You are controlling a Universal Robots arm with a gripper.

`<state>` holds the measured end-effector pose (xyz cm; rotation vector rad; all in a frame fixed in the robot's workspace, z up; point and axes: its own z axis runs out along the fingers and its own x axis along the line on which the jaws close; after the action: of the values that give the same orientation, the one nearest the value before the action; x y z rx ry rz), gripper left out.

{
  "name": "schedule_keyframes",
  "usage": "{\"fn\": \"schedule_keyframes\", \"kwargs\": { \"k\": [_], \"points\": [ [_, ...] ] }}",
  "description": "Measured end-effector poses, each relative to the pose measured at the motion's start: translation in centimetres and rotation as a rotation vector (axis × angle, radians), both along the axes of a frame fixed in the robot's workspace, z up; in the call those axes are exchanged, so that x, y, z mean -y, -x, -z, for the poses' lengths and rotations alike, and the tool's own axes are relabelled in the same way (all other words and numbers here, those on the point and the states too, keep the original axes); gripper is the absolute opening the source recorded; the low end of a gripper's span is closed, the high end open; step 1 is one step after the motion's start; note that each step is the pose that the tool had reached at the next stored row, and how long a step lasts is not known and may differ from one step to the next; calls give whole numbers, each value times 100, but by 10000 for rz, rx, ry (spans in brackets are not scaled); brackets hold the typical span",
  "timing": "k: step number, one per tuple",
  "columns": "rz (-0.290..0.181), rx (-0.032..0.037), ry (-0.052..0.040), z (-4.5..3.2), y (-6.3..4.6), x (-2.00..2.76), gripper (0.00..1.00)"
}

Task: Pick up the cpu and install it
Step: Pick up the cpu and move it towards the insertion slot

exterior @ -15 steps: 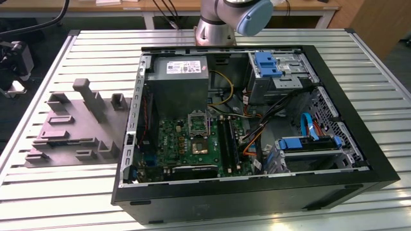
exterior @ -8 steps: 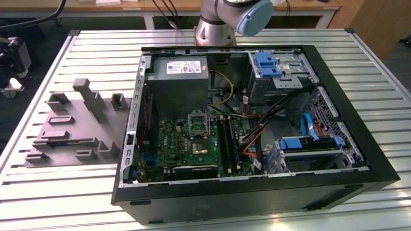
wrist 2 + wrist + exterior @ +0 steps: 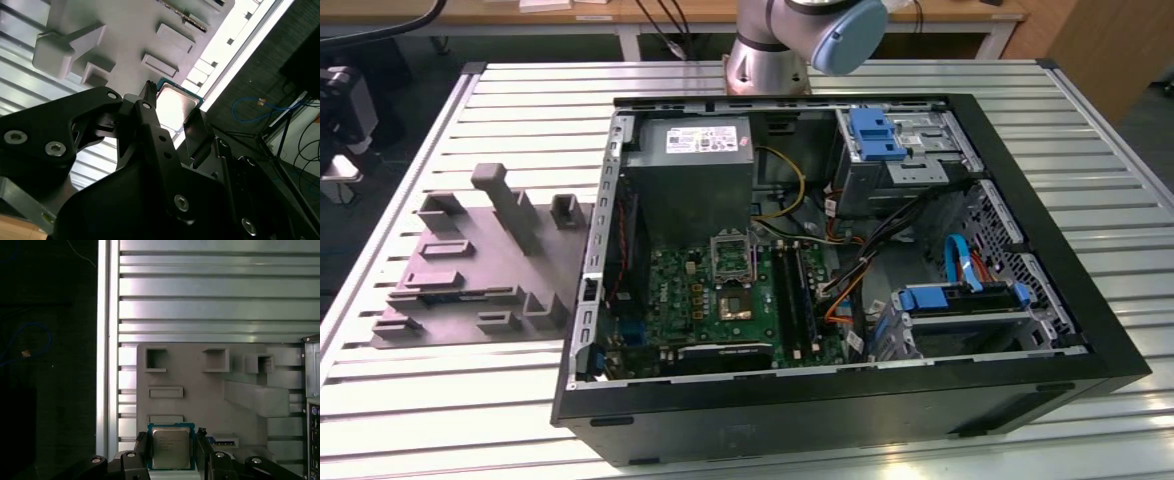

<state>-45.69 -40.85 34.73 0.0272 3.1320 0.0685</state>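
cpu [image 3: 171, 447], square, pale silvery top with teal rim, gripped between the jaws.

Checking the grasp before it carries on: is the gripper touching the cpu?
Touching. In the first wrist view the fingers of the gripper press against two opposite edges of the cpu, with no gap showing.

Exterior view looks steeply down on case [image 3: 827, 405] and grey tray [image 3: 480, 262]; both wrist views face that tray past the jaws.
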Motion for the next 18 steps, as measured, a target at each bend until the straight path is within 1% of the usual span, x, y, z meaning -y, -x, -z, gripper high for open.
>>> {"fn": "schedule_keyframes", "kwargs": {
  "k": [18],
  "points": [
    [18,0,58,-183,0,0,47]
  ]
}}
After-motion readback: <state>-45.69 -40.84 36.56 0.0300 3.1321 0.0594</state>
